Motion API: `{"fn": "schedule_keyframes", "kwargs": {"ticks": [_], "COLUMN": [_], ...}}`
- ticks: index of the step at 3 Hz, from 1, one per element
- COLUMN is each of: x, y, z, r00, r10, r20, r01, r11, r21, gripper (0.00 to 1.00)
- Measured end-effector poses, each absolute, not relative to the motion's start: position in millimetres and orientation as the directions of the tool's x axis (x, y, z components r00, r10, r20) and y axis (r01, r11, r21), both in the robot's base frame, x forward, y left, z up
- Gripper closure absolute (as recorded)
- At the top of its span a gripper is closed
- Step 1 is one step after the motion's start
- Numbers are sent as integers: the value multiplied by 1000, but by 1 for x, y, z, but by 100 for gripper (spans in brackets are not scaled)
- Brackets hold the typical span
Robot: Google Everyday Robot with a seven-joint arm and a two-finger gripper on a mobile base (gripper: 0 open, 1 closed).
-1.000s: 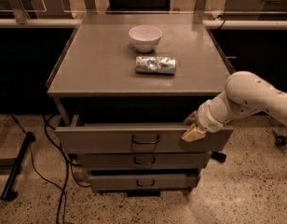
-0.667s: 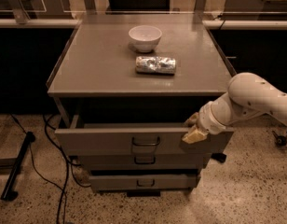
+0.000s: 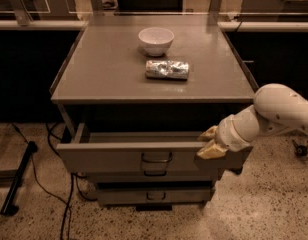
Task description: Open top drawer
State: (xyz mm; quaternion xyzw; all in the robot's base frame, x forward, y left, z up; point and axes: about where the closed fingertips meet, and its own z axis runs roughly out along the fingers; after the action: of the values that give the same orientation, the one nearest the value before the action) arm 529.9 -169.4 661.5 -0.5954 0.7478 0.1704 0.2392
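The top drawer of the grey metal cabinet stands pulled partly out, and its inside shows behind the flat front. Its small dark loop handle is at the centre of the front. My gripper is at the right end of the drawer's front, at its upper rim and well right of the handle. My white arm reaches in from the right. The two shorter drawers, middle and bottom, sit closed below.
A white bowl and a foil-wrapped packet lie on the cabinet top. Dark counters flank the cabinet on both sides. Cables and a black bar lie on the speckled floor at the left. A caster wheel is at the right.
The top drawer has slid a little further out toward the camera, and my gripper has moved with it, slightly down in the view.
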Motion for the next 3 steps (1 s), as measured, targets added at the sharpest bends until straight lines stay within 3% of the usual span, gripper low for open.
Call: {"fn": "schedule_keyframes", "kwargs": {"ticks": [3], "x": [498], "y": [-168], "z": [665], "r00": [-196], "r10": [-783], "r20": [-591], "r01": [-973], "r11": [228], "r21": [20], "gripper": [100]}}
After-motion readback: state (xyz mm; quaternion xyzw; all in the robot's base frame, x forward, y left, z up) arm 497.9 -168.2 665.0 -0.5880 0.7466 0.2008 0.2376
